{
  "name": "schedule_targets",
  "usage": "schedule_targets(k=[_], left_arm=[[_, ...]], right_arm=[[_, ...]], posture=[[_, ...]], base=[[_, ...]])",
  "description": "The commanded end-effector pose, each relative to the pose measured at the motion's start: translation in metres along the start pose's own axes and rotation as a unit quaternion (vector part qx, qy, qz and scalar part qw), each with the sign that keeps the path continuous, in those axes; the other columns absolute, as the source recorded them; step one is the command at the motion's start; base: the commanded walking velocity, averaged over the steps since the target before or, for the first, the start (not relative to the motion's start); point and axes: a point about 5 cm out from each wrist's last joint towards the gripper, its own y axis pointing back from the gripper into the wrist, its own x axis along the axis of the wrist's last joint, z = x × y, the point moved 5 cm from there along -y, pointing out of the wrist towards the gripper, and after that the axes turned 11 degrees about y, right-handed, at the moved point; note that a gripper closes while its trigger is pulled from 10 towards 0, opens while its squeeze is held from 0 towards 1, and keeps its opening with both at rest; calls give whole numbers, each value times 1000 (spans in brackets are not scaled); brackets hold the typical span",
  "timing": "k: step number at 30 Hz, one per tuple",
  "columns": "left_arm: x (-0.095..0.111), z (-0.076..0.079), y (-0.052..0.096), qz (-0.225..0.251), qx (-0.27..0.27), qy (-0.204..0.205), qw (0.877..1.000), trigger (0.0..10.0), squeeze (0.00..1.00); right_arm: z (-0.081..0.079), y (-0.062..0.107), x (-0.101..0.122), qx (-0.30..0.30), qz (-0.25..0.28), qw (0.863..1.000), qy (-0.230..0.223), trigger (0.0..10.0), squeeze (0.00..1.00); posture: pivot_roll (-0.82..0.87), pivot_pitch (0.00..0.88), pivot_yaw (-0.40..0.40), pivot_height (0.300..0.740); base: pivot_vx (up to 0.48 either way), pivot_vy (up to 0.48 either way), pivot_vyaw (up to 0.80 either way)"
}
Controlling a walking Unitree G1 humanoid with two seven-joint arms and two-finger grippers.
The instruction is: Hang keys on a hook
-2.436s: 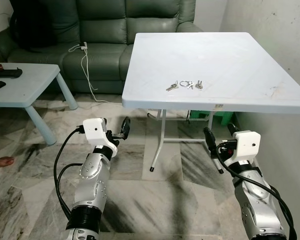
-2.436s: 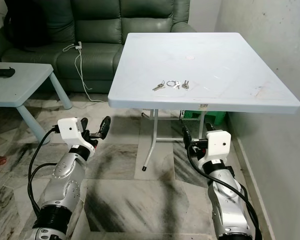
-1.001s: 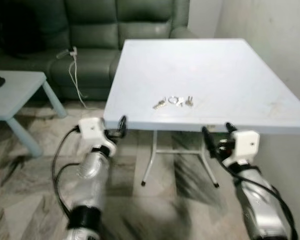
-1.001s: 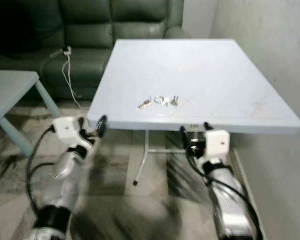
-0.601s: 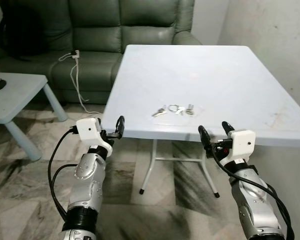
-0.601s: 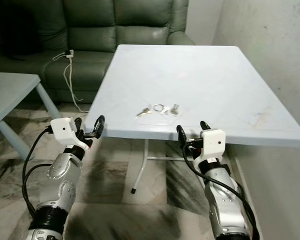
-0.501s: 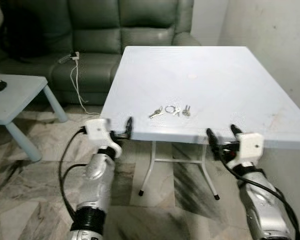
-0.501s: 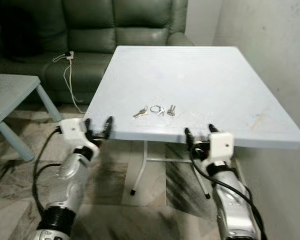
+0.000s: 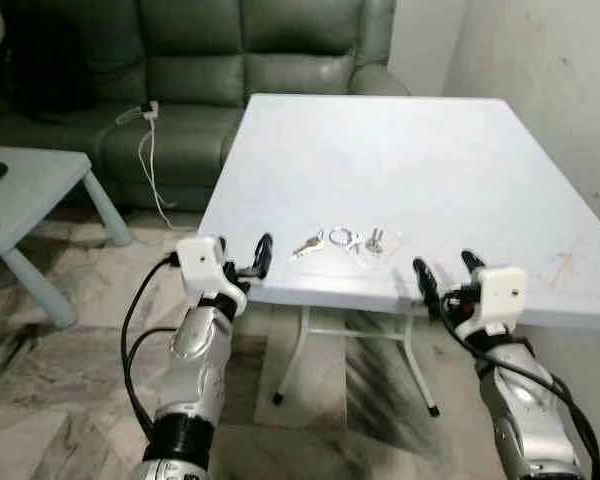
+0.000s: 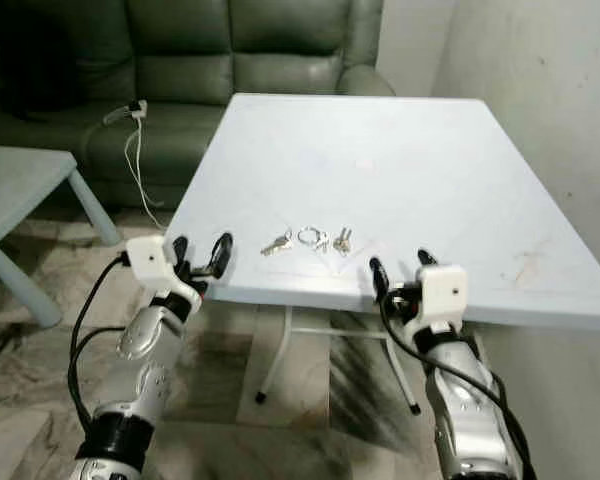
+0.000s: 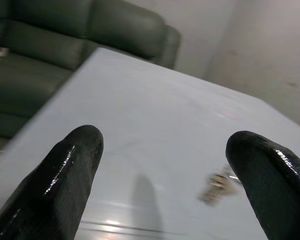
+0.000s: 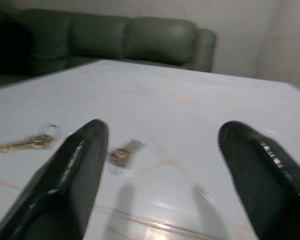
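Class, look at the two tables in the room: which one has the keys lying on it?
The large white table by the wall, right before both grippers, carries the keys near its front edge. The small low table stands off to the left by the sofa.

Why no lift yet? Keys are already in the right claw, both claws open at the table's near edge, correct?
Not quite. The keys lie on the table, gripped by neither claw, as the left eye view shows. Left claw and right claw are open at the near edge.
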Motion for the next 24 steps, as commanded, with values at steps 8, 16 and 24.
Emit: schedule_targets(k=[8,16,24], left_arm=[[3,-2,0,4,3,-2,1000,10000,0],[3,-1,-1,5,5,-1,1000,10000,0],[2,-1,0,7,6,2,1000,10000,0]], right_arm=[[-3,-3,3,11,5,1000,2,10000,0],[-2,-4,5,13,7,1000,4,10000,0],[-1,-3,5,15,6,1000,6,10000,0]], posture=[[-36,0,-28,740],[-37,0,-31,740],[-38,0,-35,740]], base=[[274,0,0],[278,0,0],[283,30,0]])
